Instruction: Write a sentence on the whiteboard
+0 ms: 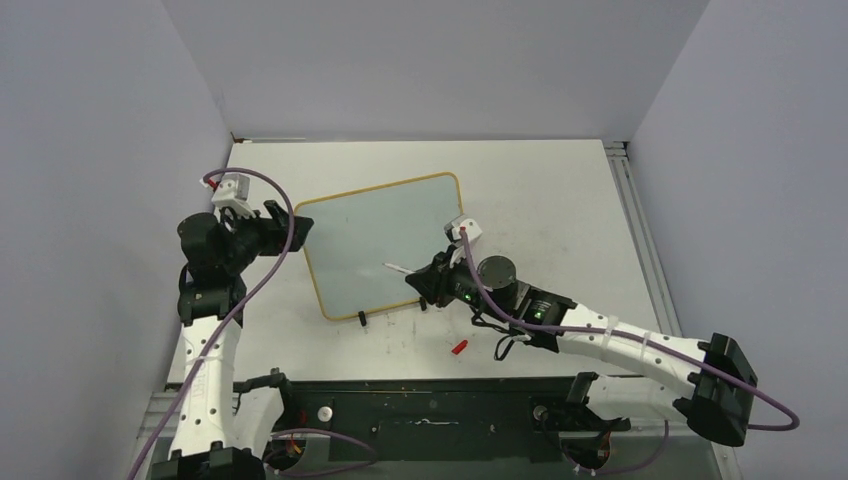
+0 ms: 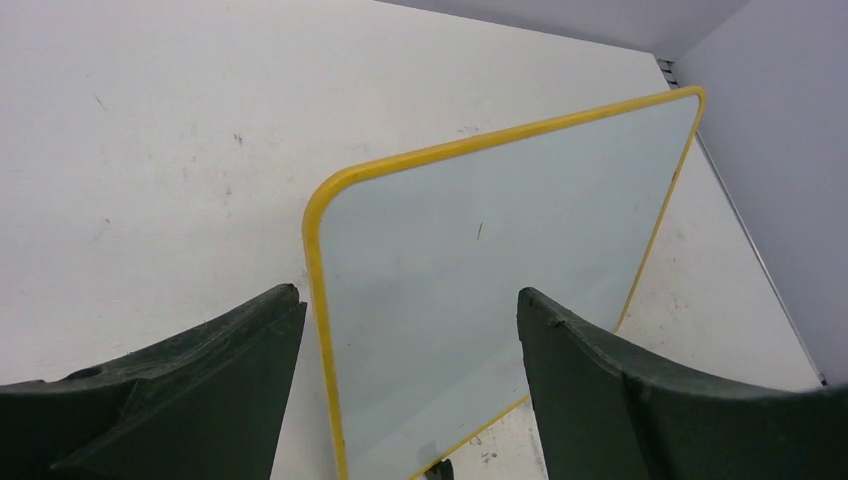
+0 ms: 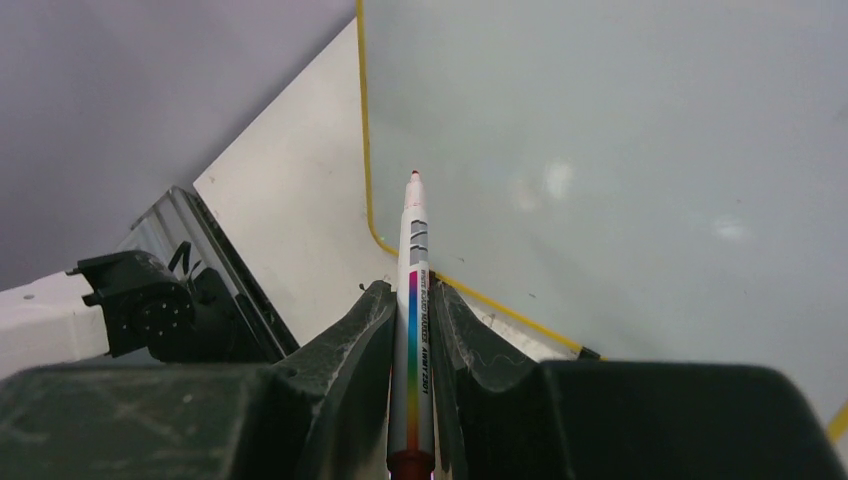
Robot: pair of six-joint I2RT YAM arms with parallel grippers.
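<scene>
the whiteboard (image 1: 380,240) lies centre frame in the top view. the right gripper (image 3: 410,290) is clamped on a marker (image 3: 414,230), tip over the board; the left gripper (image 2: 408,298) gapes wide, empty, at its left edge.

Both arms look alike: the left arm (image 1: 205,378) and the right arm (image 1: 620,345) are white tubes between bulky black joints. 1 purple cable (image 1: 291,225) loops along each. Small white camera boxes (image 1: 235,190) sit at the wrists. 2 green lights (image 1: 467,297) glow on the right arm. The fingers (image 2: 190,400) are matte, scuffed, blackish-green plastic.
</scene>
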